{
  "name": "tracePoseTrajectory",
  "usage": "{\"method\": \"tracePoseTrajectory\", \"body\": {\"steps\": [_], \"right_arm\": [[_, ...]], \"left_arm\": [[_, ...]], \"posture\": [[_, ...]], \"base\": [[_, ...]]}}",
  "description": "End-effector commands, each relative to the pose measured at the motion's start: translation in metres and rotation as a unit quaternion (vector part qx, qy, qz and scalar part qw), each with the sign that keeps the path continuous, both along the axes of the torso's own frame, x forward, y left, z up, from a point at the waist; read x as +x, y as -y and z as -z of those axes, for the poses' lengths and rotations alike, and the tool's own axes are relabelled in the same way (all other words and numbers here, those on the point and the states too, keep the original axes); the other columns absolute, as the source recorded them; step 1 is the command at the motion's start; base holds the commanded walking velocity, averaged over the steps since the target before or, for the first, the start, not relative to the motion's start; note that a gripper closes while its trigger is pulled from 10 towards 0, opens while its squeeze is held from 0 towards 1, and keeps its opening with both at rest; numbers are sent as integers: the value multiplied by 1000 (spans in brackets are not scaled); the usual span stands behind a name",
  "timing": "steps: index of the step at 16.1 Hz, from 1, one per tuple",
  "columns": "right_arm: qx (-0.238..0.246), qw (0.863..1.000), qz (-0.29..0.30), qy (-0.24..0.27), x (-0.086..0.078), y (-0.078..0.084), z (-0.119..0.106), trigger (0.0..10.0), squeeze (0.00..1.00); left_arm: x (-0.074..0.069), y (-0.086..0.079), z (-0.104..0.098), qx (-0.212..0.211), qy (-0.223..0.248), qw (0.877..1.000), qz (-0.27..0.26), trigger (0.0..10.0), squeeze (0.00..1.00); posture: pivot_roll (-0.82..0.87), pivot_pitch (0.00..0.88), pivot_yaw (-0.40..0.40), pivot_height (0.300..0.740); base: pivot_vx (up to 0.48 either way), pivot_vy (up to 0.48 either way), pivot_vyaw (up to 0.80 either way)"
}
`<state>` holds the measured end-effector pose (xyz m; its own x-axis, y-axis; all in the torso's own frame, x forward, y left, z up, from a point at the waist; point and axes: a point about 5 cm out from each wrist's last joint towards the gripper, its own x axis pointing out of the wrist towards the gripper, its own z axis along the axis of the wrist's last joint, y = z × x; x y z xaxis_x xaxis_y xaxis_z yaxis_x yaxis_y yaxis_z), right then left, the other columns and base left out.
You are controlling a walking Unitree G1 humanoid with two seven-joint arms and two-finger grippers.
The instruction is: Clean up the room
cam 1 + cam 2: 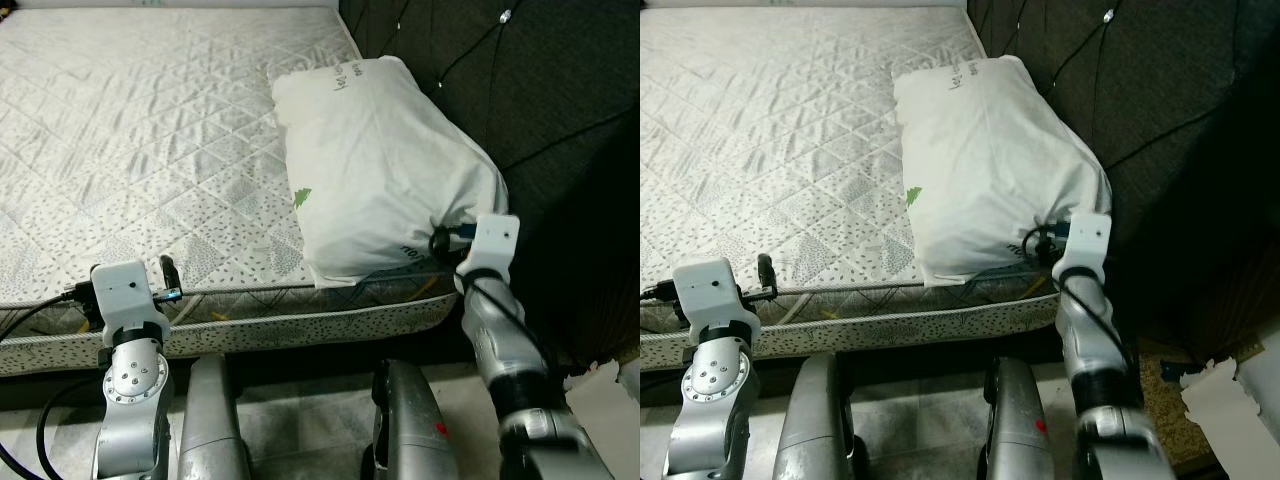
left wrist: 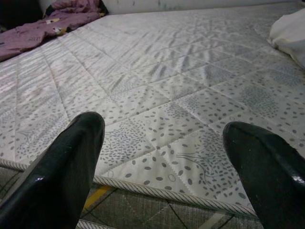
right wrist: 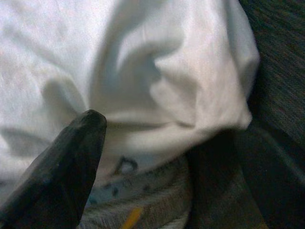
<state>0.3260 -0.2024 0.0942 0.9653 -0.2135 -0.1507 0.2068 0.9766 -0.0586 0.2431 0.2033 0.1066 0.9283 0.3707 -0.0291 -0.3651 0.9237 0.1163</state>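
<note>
While the right gripper (image 1: 440, 243) is at the pillow (image 1: 385, 160) corner (presumably to straighten it), the left gripper (image 2: 162, 157) hovers spread over the mattress (image 1: 140, 150) edge.

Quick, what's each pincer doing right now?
Left pincer: open, empty, at the mattress edge.
Right pincer: against the pillow corner; grip cannot be told.

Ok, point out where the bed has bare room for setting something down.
The mattress is bare from its near edge by the left end effector across to the white pillow. It is crowded on the robot's right: the pillow fills the strip along the dark headboard, with the right end effector at its near corner.
</note>
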Motion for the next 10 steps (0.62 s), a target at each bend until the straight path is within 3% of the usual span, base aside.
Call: {"method": "tracePoseTrajectory", "body": {"steps": [1, 4, 6, 8, 10], "right_arm": [[1, 1000, -6, 8, -3, -3, -7, 10000, 1000], [11, 998, -54, 13, -25, -18, -5, 10000, 1000], [29, 985, -141, 96, -35, -49, -30, 10000, 1000], [22, 977, -169, 127, -36, -62, -38, 10000, 1000], [28, 977, -173, 119, -40, -63, -29, 10000, 1000]], "left_arm": [[0, 0, -4, 4, 9, 1000, -2, 10000, 0], [-2, 1, -5, 6, 15, 1000, 0, 10000, 0], [-1, 8, -7, 7, 22, 1000, 17, 10000, 0], [-2, 12, -8, 6, 26, 999, 25, 10000, 0], [-2, 13, -9, 7, 33, 999, 32, 10000, 0]], "posture": [[-29, 38, -30, 533], [-35, 45, -26, 533], [-41, 48, -21, 533], [-42, 47, -15, 533], [-38, 47, -13, 533]], "base": [[0, 0, 0], [0, 0, 0], [0, 0, 0], [0, 0, 0], [0, 0, 0]]}}
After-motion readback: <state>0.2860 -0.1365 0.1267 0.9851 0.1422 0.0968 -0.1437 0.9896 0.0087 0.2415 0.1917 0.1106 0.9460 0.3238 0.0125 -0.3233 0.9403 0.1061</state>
